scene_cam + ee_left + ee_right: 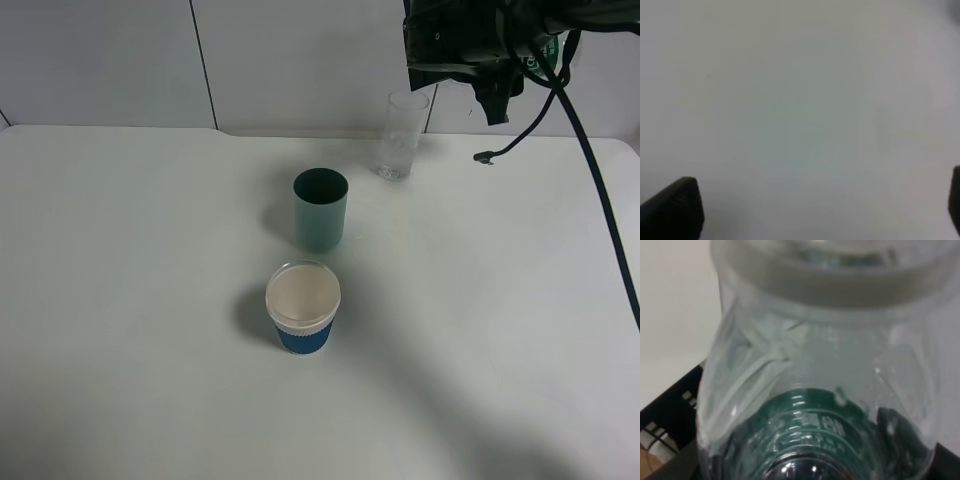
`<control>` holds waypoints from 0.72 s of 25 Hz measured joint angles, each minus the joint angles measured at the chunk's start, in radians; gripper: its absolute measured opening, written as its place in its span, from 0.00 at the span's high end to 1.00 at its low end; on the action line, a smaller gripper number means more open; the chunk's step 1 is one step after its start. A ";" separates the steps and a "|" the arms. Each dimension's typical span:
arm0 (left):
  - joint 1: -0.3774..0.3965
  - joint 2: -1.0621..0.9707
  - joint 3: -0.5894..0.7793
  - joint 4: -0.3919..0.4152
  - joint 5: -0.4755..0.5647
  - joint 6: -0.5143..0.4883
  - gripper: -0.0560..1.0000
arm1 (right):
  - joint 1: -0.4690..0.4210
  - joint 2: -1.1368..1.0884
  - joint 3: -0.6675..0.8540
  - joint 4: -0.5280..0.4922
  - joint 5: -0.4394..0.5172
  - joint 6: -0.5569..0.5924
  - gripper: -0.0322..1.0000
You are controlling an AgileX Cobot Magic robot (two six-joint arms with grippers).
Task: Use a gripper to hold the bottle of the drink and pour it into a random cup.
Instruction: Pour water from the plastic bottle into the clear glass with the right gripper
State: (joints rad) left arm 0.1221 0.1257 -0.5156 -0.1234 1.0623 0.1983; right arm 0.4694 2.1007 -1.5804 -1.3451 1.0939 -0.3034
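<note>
The bottle of the drink (820, 390) fills the right wrist view: clear plastic with a dark green label, seen from its base toward its neck. My right gripper (470, 45) is shut on it, high at the back right of the table, and only a sliver of green label (547, 52) shows there. The cup, a tall clear glass (402, 135), stands just below and left of that gripper. My left gripper (825, 210) is open over bare white table, with one black fingertip (675, 210) at each side of its view.
A teal-green cup (320, 208) stands near the table's middle, and a blue paper cup with a white rim (303, 306) sits in front of it. Black cables (600, 190) hang from the right arm down the right side. A white wall is close behind the table (120, 300).
</note>
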 joint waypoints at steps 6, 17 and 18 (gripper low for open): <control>0.000 0.000 0.000 0.000 0.000 0.000 0.01 | 0.003 0.000 0.000 -0.005 0.001 -0.016 0.42; 0.000 0.000 0.000 0.000 0.000 0.000 0.01 | 0.007 0.000 0.000 -0.008 0.027 -0.046 0.42; 0.000 0.000 0.000 0.000 0.000 0.000 0.01 | 0.007 0.000 0.000 -0.011 0.028 -0.046 0.42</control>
State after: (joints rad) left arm 0.1221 0.1257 -0.5156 -0.1234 1.0623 0.1983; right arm 0.4767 2.1007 -1.5804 -1.3557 1.1221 -0.3494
